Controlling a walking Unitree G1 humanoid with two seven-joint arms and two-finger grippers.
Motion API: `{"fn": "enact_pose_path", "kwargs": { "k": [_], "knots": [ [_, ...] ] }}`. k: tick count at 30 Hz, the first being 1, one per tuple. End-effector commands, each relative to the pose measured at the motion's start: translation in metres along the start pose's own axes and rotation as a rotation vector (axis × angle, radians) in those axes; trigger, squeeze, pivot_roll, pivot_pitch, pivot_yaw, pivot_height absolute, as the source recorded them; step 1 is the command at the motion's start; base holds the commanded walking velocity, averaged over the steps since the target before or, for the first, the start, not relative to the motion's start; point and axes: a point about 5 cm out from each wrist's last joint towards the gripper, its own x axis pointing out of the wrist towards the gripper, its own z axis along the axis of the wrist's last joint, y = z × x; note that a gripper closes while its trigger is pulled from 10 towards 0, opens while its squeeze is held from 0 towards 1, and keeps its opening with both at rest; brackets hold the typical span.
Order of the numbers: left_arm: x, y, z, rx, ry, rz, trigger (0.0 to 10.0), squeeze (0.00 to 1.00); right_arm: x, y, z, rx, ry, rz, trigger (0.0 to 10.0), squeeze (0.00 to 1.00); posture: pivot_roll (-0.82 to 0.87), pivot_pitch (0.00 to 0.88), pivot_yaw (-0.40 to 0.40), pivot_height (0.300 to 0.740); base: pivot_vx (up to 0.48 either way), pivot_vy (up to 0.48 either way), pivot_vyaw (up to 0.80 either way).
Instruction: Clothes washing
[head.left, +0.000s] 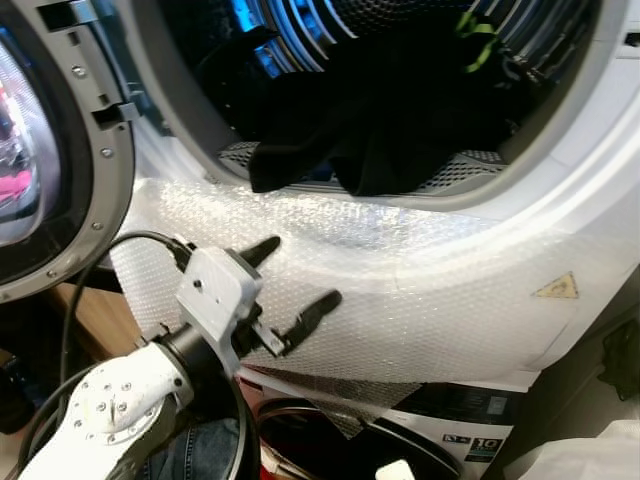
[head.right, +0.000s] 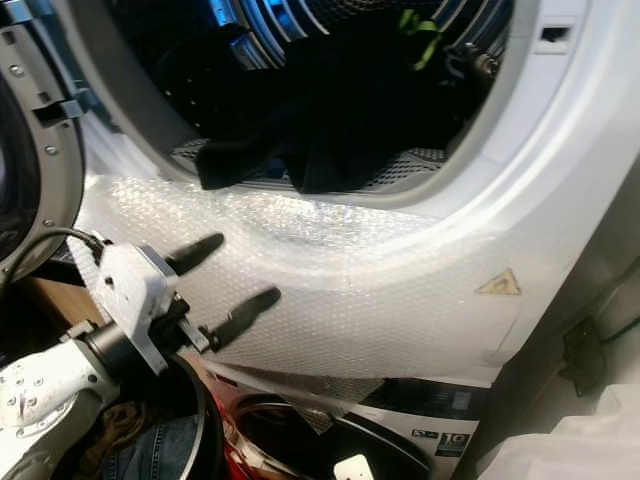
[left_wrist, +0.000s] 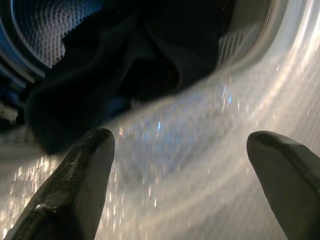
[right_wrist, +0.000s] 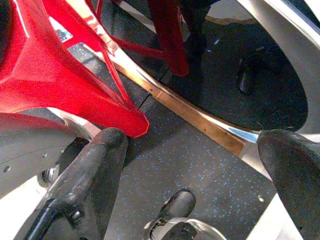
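white and curved, the front panel of the washing machine (head.left: 560, 230) fills most of what i see from the head camera, with a sheet of clear bubble wrap (head.left: 420, 300) taped over it below the round drum opening (head.left: 400, 190), and a small yellow triangular warning sticker (head.left: 558, 288) showing through the wrap. inside the drum lies a heap of dark, almost black clothing (head.left: 390, 120), its near edge draped over the perforated grey lip at the bottom of the opening, with a strip of bright green fabric (head.left: 478, 38) at the back. my left gripper (head.left: 290, 290) sits just in front of the bubble-wrapped panel with its two long black fingers spread apart and nothing between them. the relation i care about: the clothing is up and forward of that gripper, over the lip, and the hanging edge runs roughly crosswise to the fingers, so i judge the left arm is the nearer one and would have to rise and reach in. the grey-rimmed round glass door (head.left: 50, 170) stands swung open on my left. my right gripper (right_wrist: 195, 165) hangs low with its fingers apart and empty, looking down at a dark speckled floor (right_wrist: 200, 150) and a glossy red plastic frame (right_wrist: 60, 65). below the machine i see blue denim (head.left: 195, 450) and a second appliance's dark panel (head.left: 470, 430).
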Motion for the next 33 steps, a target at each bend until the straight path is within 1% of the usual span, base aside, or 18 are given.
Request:
{"fn": "enact_pose_path", "kwargs": {
  "k": [1, 2, 3, 4, 5, 7, 11, 13, 14, 17, 22, 24, 25, 28, 29, 31, 32, 33],
  "knots": [
    [-0.002, 0.004, -0.002, 0.015, 0.015, 0.020, 10.0, 0.00, 0.000, 0.003, 0.002, -0.003, 0.000, 0.011, 10.0, 0.00, 0.29, 0.000, 0.073, 0.740, 0.000, 0.000, 0.00],
    [-0.002, 0.004, -0.001, 0.016, 0.016, 0.018, 10.0, 0.00, 0.000, 0.003, 0.002, -0.003, 0.000, 0.012, 10.0, 0.00, 0.29, 0.000, 0.073, 0.740, 0.000, 0.000, 0.00],
    [0.009, 0.016, -0.002, -0.001, -0.002, 0.046, 10.0, 0.00, 0.001, 0.003, 0.003, -0.002, -0.003, 0.011, 10.0, 0.00, 0.27, 0.000, 0.067, 0.740, 0.000, 0.000, 0.00],
    [0.025, 0.033, 0.000, -0.031, -0.027, 0.074, 10.0, 0.00, 0.001, 0.003, 0.005, 0.000, -0.008, 0.010, 10.0, 0.00, 0.27, 0.000, 0.064, 0.740, 0.000, 0.000, 0.00],
    [0.029, 0.037, 0.000, -0.032, -0.034, 0.073, 10.0, 0.00, 0.001, 0.003, 0.006, 0.000, -0.009, 0.010, 10.0, 0.00, 0.27, 0.000, 0.063, 0.740, 0.000, 0.000, 0.00],
    [0.030, 0.039, 0.000, -0.027, -0.036, 0.068, 10.0, 0.00, 0.001, 0.003, 0.006, 0.001, -0.009, 0.010, 10.0, 0.00, 0.26, 0.000, 0.062, 0.740, 0.000, 0.000, 0.00],
    [0.042, 0.057, 0.002, -0.017, -0.046, 0.105, 10.0, 0.00, 0.001, -0.001, 0.004, 0.010, -0.006, -0.004, 10.0, 0.00, 0.24, 0.000, 0.063, 0.740, 0.000, 0.000, 0.00],
    [0.044, 0.060, 0.002, -0.011, -0.046, 0.114, 10.0, 0.00, 0.001, -0.002, 0.003, 0.012, -0.005, -0.007, 10.0, 0.00, 0.24, 0.000, 0.063, 0.740, 0.000, 0.000, 0.00],
    [0.052, 0.071, 0.005, -0.037, -0.059, 0.137, 10.0, 0.00, 0.000, -0.004, 0.000, 0.009, 0.002, -0.011, 10.0, 0.00, 0.23, 0.000, 0.060, 0.740, 0.000, 0.000, 0.00],
    [0.064, 0.082, 0.002, -0.083, -0.031, 0.141, 10.0, 0.00, -0.001, -0.006, -0.003, 0.009, 0.010, -0.017, 10.0, 0.00, 0.22, 0.000, 0.059, 0.740, 0.000, 0.000, 0.00],
    [0.071, 0.084, 0.000, -0.117, -0.011, 0.122, 10.0, 0.00, -0.001, -0.007, -0.004, 0.007, 0.014, -0.019, 10.0, 0.00, 0.21, 0.000, 0.056, 0.740, 0.000, 0.000, 0.00],
    [0.079, 0.084, 0.001, -0.145, -0.009, 0.074, 10.0, 0.00, -0.001, -0.008, -0.005, 0.006, 0.016, -0.020, 10.0, 0.00, 0.21, 0.000, 0.051, 0.740, 0.000, 0.000, 0.00],
    [0.079, 0.084, 0.001, -0.145, -0.009, 0.074, 10.0, 0.00, -0.001, -0.008, -0.005, 0.006, 0.016, -0.020, 10.0, 0.00, 0.21, 0.000, 0.051, 0.740, 0.000, 0.000, 0.00],
    [0.097, 0.085, 0.003, -0.177, -0.012, -0.016, 10.0, 0.00, -0.001, -0.008, -0.006, -0.004, 0.019, -0.019, 10.0, 0.00, 0.19, 0.000, 0.050, 0.740, 0.000, 0.000, 0.00],
    [0.097, 0.085, 0.003, -0.177, -0.012, -0.016, 10.0, 0.00, -0.001, -0.008, -0.006, -0.004, 0.019, -0.019, 10.0, 0.00, 0.19, 0.000, 0.050, 0.740, 0.000, 0.000, 0.00],
    [0.108, 0.086, 0.000, -0.181, 0.006, -0.069, 10.0, 0.00, -0.001, -0.009, -0.006, -0.005, 0.019, -0.020, 10.0, 0.00, 0.19, 0.000, 0.051, 0.740, 0.000, 0.000, 0.00],
    [0.108, 0.086, 0.000, -0.181, 0.006, -0.069, 10.0, 0.00, -0.001, -0.009, -0.006, -0.005, 0.019, -0.020, 10.0, 0.00, 0.19, 0.000, 0.051, 0.740, 0.000, 0.000, 0.00],
    [0.117, 0.087, -0.002, -0.185, 0.016, -0.100, 10.0, 0.00, -0.001, -0.009, -0.006, -0.005, 0.018, -0.021, 10.0, 0.00, 0.18, 0.000, 0.053, 0.740, 0.000, 0.000, 0.00]
  ]
}}
